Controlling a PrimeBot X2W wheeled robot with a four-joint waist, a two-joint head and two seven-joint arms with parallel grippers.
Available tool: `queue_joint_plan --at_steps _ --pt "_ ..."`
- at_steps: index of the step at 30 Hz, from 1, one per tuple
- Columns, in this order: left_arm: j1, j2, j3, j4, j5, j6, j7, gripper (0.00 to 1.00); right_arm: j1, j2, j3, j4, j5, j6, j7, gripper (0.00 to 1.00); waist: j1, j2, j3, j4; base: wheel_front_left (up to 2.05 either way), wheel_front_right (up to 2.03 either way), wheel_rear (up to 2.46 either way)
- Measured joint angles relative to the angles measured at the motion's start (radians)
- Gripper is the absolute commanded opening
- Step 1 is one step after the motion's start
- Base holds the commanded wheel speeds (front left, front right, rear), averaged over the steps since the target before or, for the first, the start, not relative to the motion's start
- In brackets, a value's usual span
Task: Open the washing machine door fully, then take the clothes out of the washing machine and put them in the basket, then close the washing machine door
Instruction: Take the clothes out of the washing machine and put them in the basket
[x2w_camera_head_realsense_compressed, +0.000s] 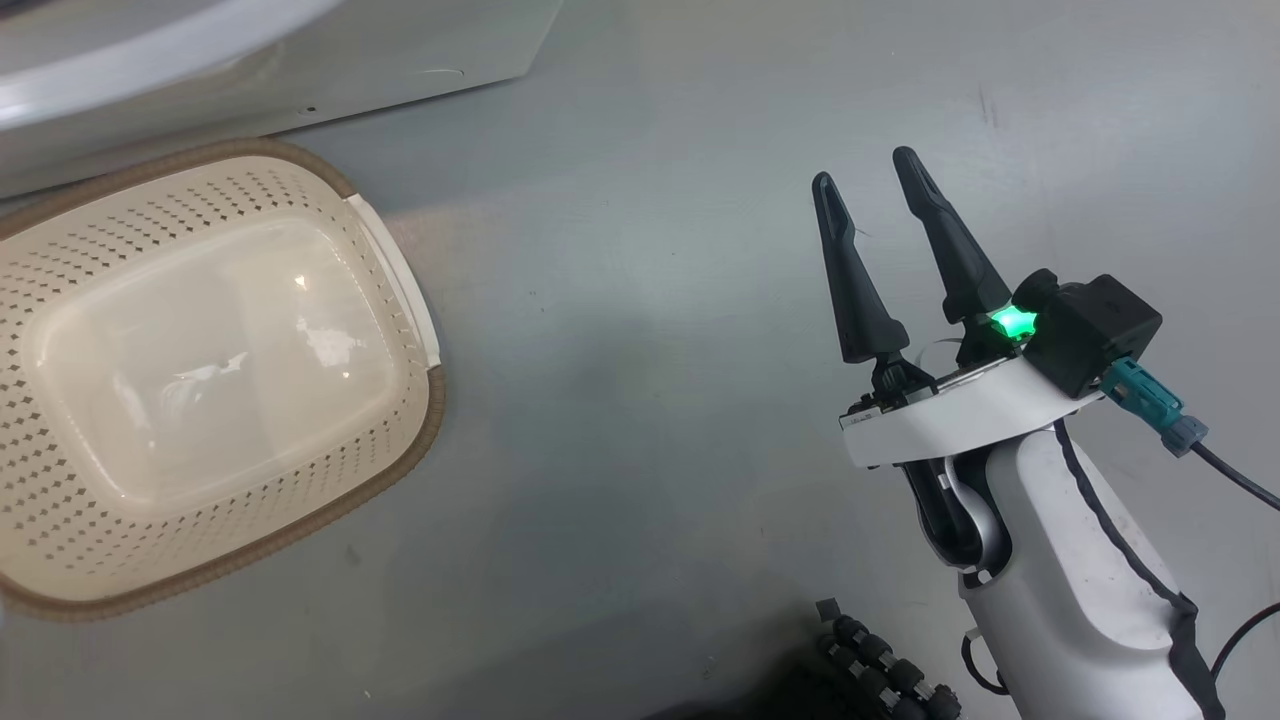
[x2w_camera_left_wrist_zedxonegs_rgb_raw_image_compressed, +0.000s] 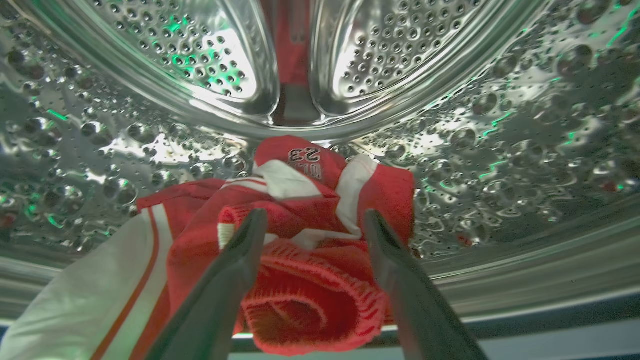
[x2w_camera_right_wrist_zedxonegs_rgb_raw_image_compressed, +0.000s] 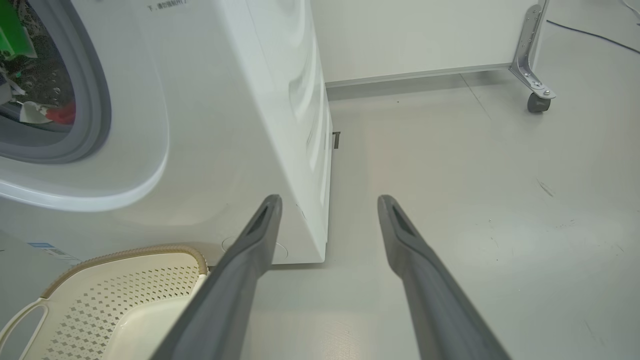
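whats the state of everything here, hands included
basket: empty, on the floor
washing machine: mouth uncovered, drum loaded
clothes: bunched in the drum, not gripped
left hand: open, astride the clothes in the drum
right hand: open, empty, above the floor

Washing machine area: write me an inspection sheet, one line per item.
Surface: grey floor, lightly scuffed.
Job's things: washing machine open; clothes inside its drum; basket empty on the floor.
Clutter: nothing seen.
Grippers: left gripper inside the drum, jaws open either side of the clothes; right gripper above the floor, jaws open, empty.
Cables: black cable at the right wrist; second cable on the far floor.
Surroundings: white panel on a castor.
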Motion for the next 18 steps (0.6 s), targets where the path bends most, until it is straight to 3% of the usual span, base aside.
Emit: queue_joint_plan --at_steps 13,14,15,16,17,18 --pt "-0.012 0.010 -0.018 0.121 0.002 0.009 0.156 1.00 -0.021 0.000 0.011 0.010 0.016 0.000 0.000 1.00 0.0000 0.0000 0.001 -0.007 0.00 0.00 0.00" --pt "-0.017 0.013 -0.021 0.125 0.008 0.010 0.158 0.90 -0.021 0.000 0.011 0.010 0.016 0.000 0.000 1.00 0.0000 0.0000 0.001 -0.008 0.00 0.00 0.00" --pt "-0.024 0.016 -0.021 0.127 0.011 0.010 0.164 0.54 -0.021 0.000 0.012 0.010 0.016 0.000 0.000 1.00 0.0000 0.0000 0.001 -0.008 0.00 0.00 0.00" --pt "-0.030 0.020 -0.022 0.129 0.012 0.010 0.165 0.09 -0.021 0.000 0.013 0.011 0.016 0.000 0.000 1.00 0.0000 0.0000 0.001 -0.009 0.00 0.00 0.00" --pt "-0.035 0.022 -0.023 0.132 0.014 0.010 0.165 0.00 -0.021 0.000 0.013 0.012 0.016 0.000 0.000 1.00 0.0000 0.0000 0.001 -0.009 0.00 0.00 0.00" --pt "-0.038 0.024 -0.025 0.135 0.018 0.011 0.165 0.00 -0.021 0.000 0.013 0.013 0.016 0.000 0.000 1.00 0.0000 0.0000 0.001 -0.010 0.00 0.00 0.00"
